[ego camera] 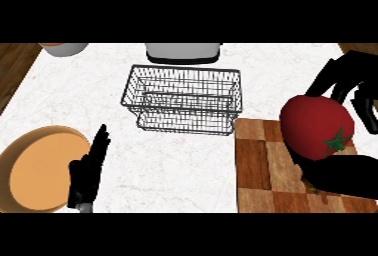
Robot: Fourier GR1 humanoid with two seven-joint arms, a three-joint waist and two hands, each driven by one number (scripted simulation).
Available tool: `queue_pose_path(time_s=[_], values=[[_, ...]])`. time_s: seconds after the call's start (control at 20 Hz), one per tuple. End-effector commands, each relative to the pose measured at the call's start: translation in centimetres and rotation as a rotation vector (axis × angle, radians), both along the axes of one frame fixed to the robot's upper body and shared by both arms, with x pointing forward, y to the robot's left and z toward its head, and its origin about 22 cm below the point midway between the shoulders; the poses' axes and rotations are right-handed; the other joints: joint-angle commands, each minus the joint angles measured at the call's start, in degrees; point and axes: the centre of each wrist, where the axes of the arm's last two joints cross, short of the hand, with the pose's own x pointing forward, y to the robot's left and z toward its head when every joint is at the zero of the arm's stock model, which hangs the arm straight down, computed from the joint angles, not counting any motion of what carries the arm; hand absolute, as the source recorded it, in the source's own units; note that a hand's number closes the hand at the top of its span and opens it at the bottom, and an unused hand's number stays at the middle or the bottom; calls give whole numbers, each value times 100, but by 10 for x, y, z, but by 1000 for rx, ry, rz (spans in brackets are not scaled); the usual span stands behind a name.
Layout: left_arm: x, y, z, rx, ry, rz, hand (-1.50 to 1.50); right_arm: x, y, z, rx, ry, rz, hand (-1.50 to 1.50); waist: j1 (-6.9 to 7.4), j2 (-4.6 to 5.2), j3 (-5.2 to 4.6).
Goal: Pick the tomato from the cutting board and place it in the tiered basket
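Your tomato (317, 126) is off the board (269, 170) and up in the right hand (347, 135), looming large over the board's right half. Fingers show above and behind it, the thumb side bulges dark below it, so the hand is curled round the fruit and carrying it.

The basket (183, 105) stands to the left and farther back on the desk (184, 165), well apart from the tomato, with bare marble between. That sideways carry is where things could slip: a smooth round fruit held mostly from behind and beneath could roll out toward you if the hand tilts on the way over.

Watch the basket itself. It is tiered wire, with an upper rim and a lower tray showing through. Come in too low and the tomato or your fingers may strike the near rim and shove the basket back toward the grey appliance (183, 52). Release off-centre and the fruit could catch a wire edge and bounce onto the desk.

Your left hand (87, 172) rests open, fingers straight, beside the plate (37, 175) at the left. It lies clear of the path, so I would leave it there.
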Motion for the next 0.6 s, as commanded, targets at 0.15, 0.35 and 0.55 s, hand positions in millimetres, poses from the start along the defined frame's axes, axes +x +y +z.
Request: queue_pose_path(time_s=[0.15,0.35,0.55], values=[[-21,4,-24,10,55,8,0,54,26,14,-10,81,-60,150,64,46,-27],[-2,7,4,20,59,13,0,76,63,11,5,82,-46,150,87,46,-23],[10,16,-1,13,46,26,0,105,56,1,-42,106,15,150,60,57,-23]])
